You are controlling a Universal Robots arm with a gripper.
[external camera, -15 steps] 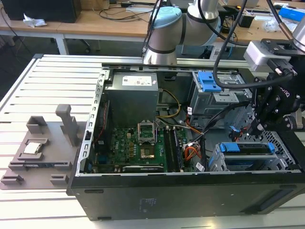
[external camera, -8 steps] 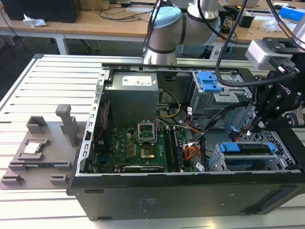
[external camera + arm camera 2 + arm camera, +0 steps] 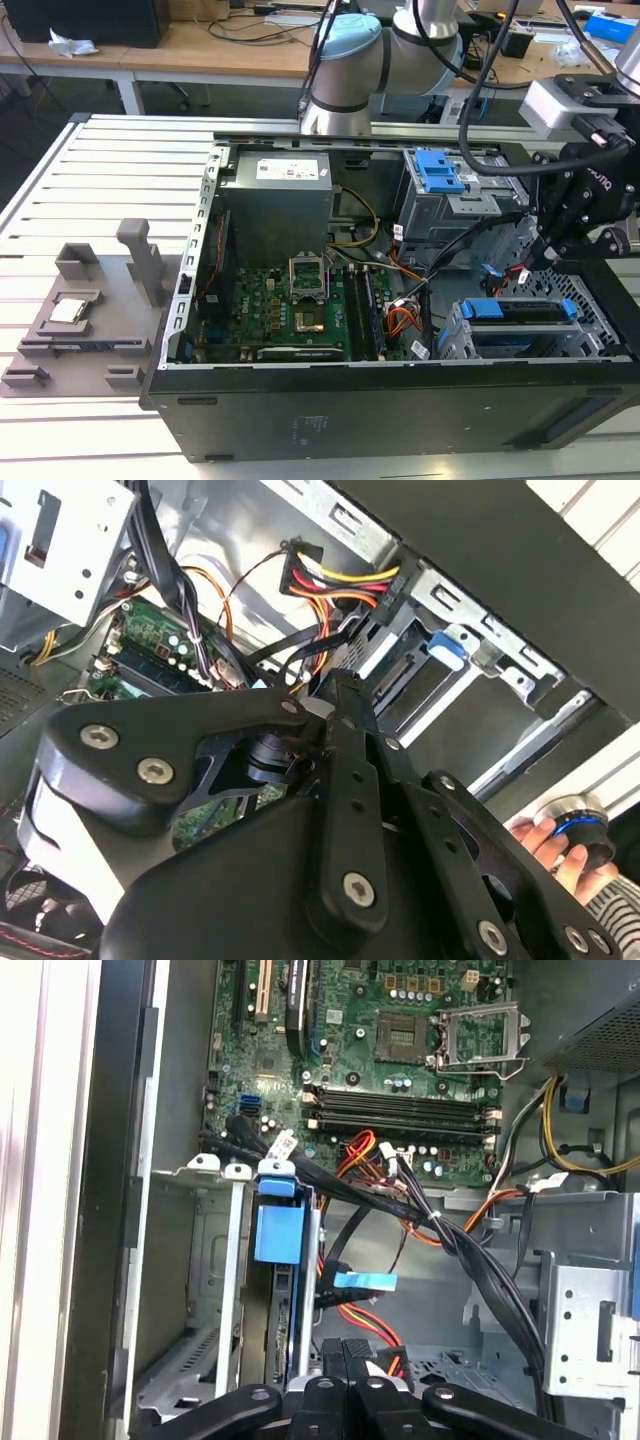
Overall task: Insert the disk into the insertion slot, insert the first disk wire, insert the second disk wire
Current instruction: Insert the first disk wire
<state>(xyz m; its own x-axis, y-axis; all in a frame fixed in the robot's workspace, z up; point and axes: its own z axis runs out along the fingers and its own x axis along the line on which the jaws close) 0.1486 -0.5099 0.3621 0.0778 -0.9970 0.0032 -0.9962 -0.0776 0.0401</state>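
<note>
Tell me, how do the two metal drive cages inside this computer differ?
The grey drive bay sits farther from the camera; the silver perforated cage sits nearer. The grey bay is topped by a ridged blue latch; the silver cage holds a blue-framed disk. Both are sheet metal with blue plastic parts.

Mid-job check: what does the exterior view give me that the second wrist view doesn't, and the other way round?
Exterior view's own: the grey fixture plate on the exterior view's left, the power supply, the CPU socket and the blue latch on the larger bay.
Second wrist view's own: a person's hand by a blue-ringed knob.
Shared: the gripper near the insertion slot, the disk seated in that slot, the motherboard and the orange wires.
</note>
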